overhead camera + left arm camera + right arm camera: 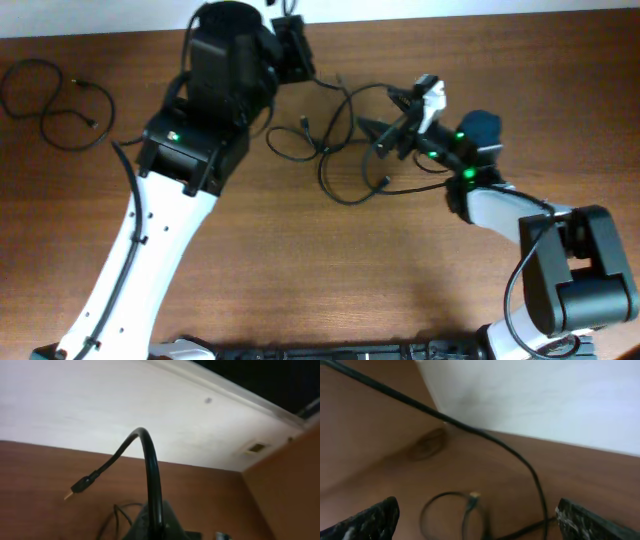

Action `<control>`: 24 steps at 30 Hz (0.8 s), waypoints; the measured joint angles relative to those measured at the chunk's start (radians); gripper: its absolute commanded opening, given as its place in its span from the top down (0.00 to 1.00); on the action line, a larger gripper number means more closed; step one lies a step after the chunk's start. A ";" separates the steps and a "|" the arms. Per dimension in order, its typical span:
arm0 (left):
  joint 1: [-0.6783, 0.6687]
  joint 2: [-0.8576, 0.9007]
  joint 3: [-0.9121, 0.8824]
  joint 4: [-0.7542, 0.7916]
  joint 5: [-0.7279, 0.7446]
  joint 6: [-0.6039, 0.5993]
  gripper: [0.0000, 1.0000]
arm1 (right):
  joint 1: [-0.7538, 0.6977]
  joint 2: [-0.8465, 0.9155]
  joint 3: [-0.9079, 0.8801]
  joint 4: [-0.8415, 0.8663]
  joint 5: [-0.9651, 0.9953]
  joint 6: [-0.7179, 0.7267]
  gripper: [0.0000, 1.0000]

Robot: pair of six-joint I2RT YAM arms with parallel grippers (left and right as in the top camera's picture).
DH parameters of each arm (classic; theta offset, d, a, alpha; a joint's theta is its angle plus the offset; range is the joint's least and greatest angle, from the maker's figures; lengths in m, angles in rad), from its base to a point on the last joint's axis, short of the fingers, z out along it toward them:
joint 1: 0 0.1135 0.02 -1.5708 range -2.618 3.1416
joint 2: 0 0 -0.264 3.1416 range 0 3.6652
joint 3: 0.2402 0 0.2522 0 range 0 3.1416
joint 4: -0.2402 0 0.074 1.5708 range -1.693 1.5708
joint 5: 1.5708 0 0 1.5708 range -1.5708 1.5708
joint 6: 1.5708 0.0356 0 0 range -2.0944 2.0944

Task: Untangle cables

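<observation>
Overhead, we find even, fairly bright light: the wooden table (350, 260) is sharp edge to edge, and the shadows under the arms (150, 240) are soft and short. In the left wrist view the white wall (100, 405) toward 11 o'clock is nearly washed out, while the corner at 1 o'clock drops to black; the cable (155, 475) near the lens looks soft. The right wrist view we see blurred throughout, its fingers (367, 521) at 7 and 5 o'clock out of focus.

Left arm (150, 230) reaches diagonally to the far edge, left gripper (296, 52) clamped on a cable (150, 465). Right arm (520, 215) is bent. Right gripper (390, 115) points left, fingers (372, 520) spread wide.
</observation>
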 measured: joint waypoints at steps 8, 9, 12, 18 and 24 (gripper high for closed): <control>0.012 0.000 0.000 -0.006 0.307 0.169 1.00 | -0.116 0.000 0.000 0.054 -0.346 0.056 0.01; 0.012 0.000 0.000 -0.016 0.372 0.209 1.00 | -0.114 0.000 0.000 0.086 -0.360 0.031 0.01; 0.010 0.000 0.000 -0.074 0.543 0.320 1.00 | -0.113 0.000 0.000 0.189 -0.364 -0.024 0.01; 0.010 0.000 0.000 -0.100 0.689 0.386 1.00 | -0.100 0.000 0.000 0.233 -0.295 -0.057 0.01; 0.010 0.000 0.000 -0.056 0.819 0.406 0.98 | -0.008 0.000 0.000 0.173 -0.295 -0.121 0.01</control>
